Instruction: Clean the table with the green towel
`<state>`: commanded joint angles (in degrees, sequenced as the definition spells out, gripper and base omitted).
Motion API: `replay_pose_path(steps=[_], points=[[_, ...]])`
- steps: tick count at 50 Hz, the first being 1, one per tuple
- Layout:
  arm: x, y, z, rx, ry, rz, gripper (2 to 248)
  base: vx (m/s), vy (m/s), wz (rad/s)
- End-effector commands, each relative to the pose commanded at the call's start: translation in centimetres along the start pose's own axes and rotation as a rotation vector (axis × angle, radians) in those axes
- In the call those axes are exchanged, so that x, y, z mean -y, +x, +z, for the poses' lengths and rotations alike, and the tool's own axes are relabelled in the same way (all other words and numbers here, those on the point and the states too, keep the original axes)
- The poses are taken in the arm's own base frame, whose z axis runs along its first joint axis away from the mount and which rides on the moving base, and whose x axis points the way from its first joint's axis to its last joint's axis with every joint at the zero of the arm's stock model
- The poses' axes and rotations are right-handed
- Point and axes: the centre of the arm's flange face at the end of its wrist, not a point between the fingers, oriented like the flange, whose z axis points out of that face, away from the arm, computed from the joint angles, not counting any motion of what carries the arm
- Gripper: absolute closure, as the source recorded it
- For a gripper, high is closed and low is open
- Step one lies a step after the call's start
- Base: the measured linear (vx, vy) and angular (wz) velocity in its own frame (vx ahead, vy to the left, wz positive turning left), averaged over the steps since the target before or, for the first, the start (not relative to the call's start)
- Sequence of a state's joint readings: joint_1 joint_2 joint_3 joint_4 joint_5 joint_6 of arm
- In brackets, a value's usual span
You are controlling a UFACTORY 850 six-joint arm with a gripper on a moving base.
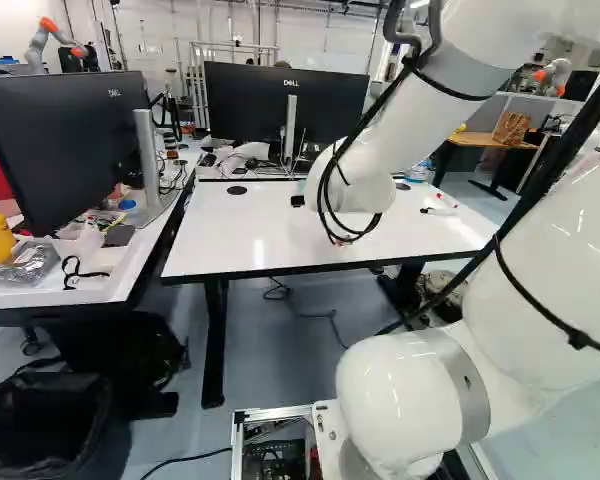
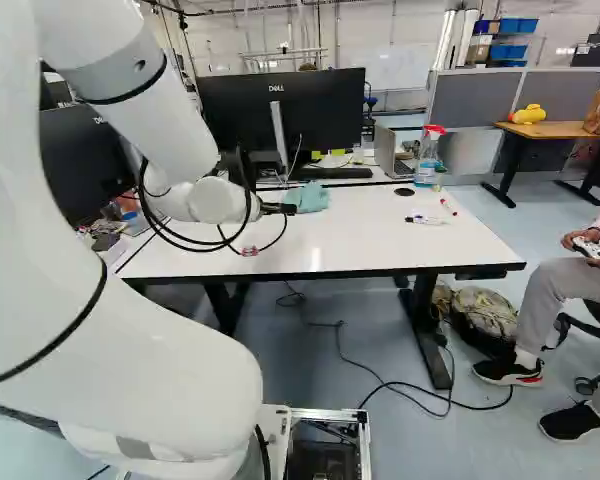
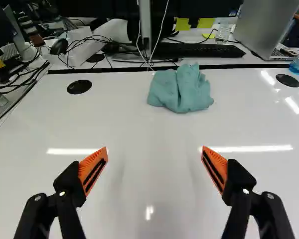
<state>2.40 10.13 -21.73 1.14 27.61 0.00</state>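
My gripper (image 2: 277, 208) reaches out over the white table (image 2: 350, 235), seen from behind in the right base view. In the wrist view the gripper (image 3: 155, 157) stands wide open, its orange pads far apart with nothing between them. The green towel (image 3: 181, 89) lies bunched up on the table ahead of the fingers, near the far edge. The right base view shows the towel (image 2: 308, 197) just past the gripper's tip; in the left base view the arm hides it.
Behind the towel are a monitor (image 2: 280, 115) and keyboard (image 3: 199, 50). A spray bottle (image 2: 428, 155) stands at the far right. Markers (image 2: 425, 220) lie on the table's right part. A person (image 2: 580, 290) sits at the right. Another robot (image 1: 50, 40) is far back.
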Motion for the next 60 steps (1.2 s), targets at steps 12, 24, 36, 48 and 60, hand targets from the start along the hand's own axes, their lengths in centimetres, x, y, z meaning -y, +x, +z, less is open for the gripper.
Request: replay_pose_path(steps=[12,24,36,48,60], points=[[-0.4,-2.5,-1.2,-0.054,-0.008,0.000,3,0.000,0.000,0.000],[-0.7,-4.6,-2.3,-0.100,-0.014,0.001,3,0.000,0.000,0.000],[-1.0,-6.3,-3.3,-0.137,-0.019,0.001,3,0.000,0.000,0.000],[-1.1,-7.6,-4.1,-0.165,-0.023,0.001,3,0.000,0.000,0.000],[-1.2,-8.5,-4.6,-0.186,-0.025,0.001,3,0.000,0.000,0.000]])
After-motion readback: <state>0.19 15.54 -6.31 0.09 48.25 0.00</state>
